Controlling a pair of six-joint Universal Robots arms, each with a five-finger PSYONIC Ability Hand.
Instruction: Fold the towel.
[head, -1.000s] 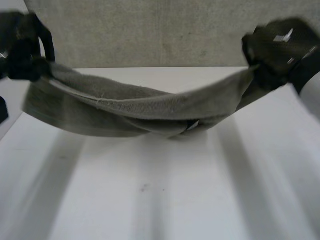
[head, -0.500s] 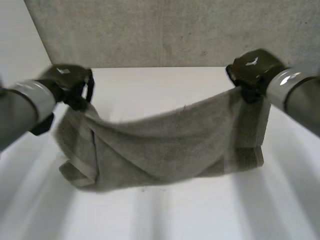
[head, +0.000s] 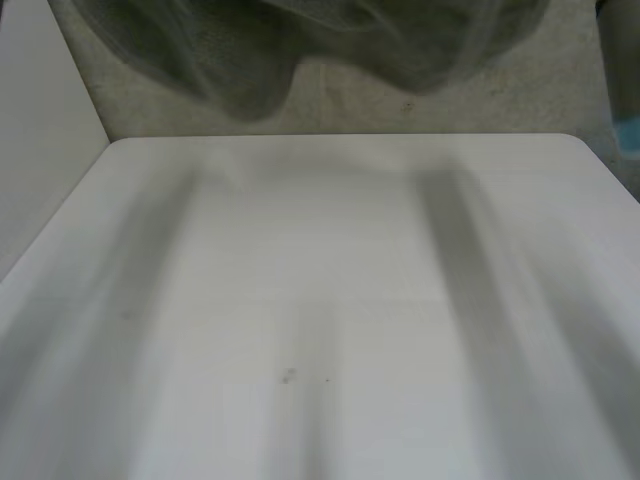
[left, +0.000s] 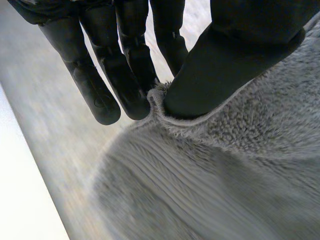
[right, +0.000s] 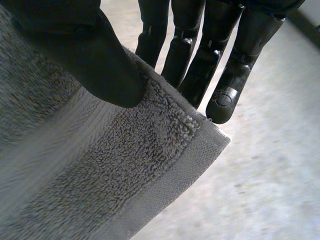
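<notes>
Head view: the white counter (head: 320, 300) has a rough grey surface (head: 560, 100) behind it, and the towel (head: 250, 60) is held up high. The left hand (left: 225, 65) pinches its edge; the right hand (right: 95, 55) pinches a corner.

My black jointed left hand (left: 235, 65) and right hand (right: 100, 65) are plain, the grey terry-cloth towel (right: 100, 175) bears a ribbed band, and the flat table (head: 330, 300) is white.

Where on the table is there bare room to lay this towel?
The whole table is bare, from far edge to near edge. Crowding is only above its far edge, where the towel hangs pinched by the left hand and right hand.
</notes>
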